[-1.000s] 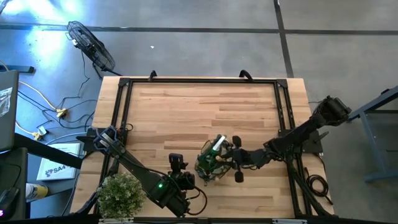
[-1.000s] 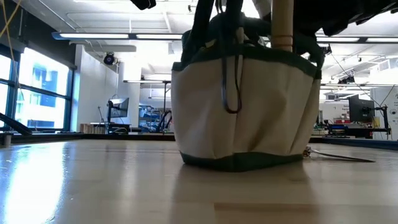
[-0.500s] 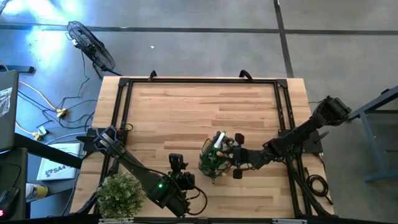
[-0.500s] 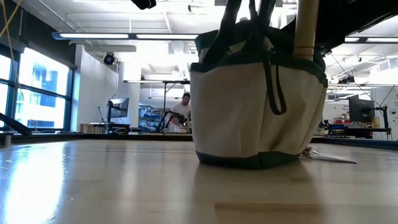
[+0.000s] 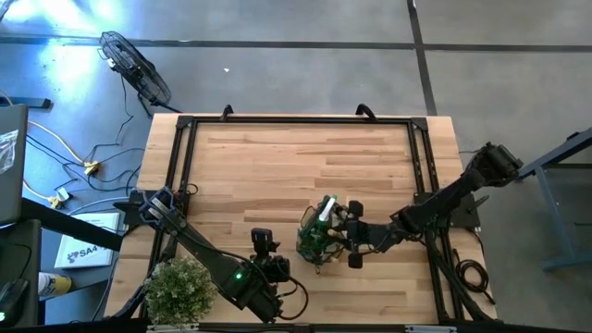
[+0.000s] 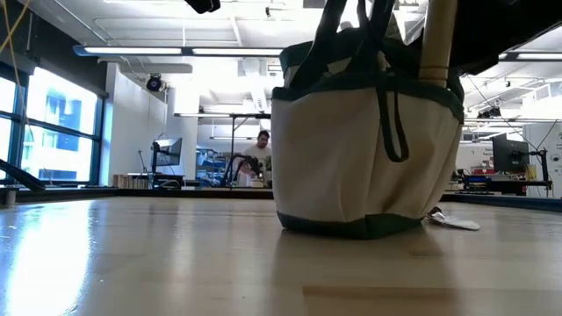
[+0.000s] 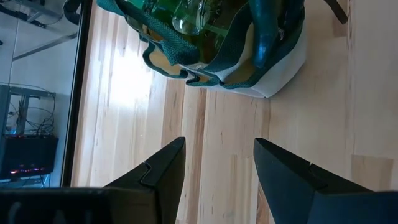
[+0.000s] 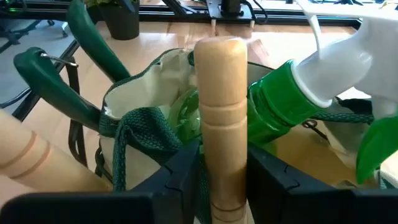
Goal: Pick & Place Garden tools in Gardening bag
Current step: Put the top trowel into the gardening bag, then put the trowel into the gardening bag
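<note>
I'm watching my right gripper [image 8: 221, 171] pinching a wooden trowel handle [image 8: 220, 112] upright inside the gardening bag [image 6: 364, 158], left gripper [image 7: 217, 171] waiting spread.

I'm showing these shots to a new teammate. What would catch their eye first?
The gardening bag standing near the table's front middle, stuffed with tools. The right gripper sits at its rim, fingers on either side of an upright wooden handle, beside a green-and-white spray bottle. The left gripper waits open nearby, facing the bag.
</note>
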Controlling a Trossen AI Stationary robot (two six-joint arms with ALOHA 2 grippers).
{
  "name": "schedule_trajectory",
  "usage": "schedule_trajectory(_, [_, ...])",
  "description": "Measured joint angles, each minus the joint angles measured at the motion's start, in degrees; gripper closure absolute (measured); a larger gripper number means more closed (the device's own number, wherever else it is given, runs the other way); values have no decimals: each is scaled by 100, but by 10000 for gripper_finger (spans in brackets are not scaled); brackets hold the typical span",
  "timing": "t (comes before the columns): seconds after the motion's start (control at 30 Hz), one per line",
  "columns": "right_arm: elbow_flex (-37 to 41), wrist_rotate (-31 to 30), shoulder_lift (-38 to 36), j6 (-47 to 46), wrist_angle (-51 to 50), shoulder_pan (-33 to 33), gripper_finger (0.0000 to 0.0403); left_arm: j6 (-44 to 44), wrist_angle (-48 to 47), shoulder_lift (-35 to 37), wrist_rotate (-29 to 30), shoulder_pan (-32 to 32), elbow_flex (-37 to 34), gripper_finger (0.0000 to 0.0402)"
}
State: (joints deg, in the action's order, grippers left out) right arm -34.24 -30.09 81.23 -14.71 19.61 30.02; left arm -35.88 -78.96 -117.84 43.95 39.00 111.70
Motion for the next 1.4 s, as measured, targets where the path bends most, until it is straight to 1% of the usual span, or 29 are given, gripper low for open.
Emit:
schedule_trajectory(0.13, [0, -109, 2, 52, 42, 25, 296, 0, 0, 0, -2, 0, 0, 220])
schedule_trajectory(0.27, [2, -135, 4, 269, 182, 81, 278, -2, 0, 0, -3, 0, 0, 220])
schedule_trajectory(0.47, [2, -146, -78, 284, 315, 85, 225, 0, 0, 0, -3, 0, 0, 220])
schedule_trajectory(0.57, [2, -146, -283, 309, 315, 112, 194, 0, -1, 0, -3, 0, 0, 220])
schedule_trajectory(0.63, [2, -170, -458, 533, 345, 153, 177, -1, 0, 0, -3, 0, 0, 220])
schedule_trajectory(0.7, [2, -374, -661, 734, 378, 251, 167, 0, -2, 0, -3, -1, 0, 220])
schedule_trajectory(0.8, [2, -832, -965, 1089, 585, 393, 163, 1, -2, 0, -3, -1, 0, 220])
schedule_trajectory(0.87, [2, -1024, -1145, 1391, 651, 492, 164, 2, -4, 0, -3, 0, 0, 220])
schedule_trajectory(0.97, [2, -1048, -1296, 1625, 795, 526, 166, 2, -7, 0, -3, 0, 0, 220])
schedule_trajectory(1.23, [2, -1025, -1349, 1652, 977, 526, 167, 2, -17, -2, -3, -2, 0, 220])
schedule_trajectory(1.4, [2, -1029, -1607, 1727, 931, 668, 178, 2, -40, 0, -3, -2, 0, 220])
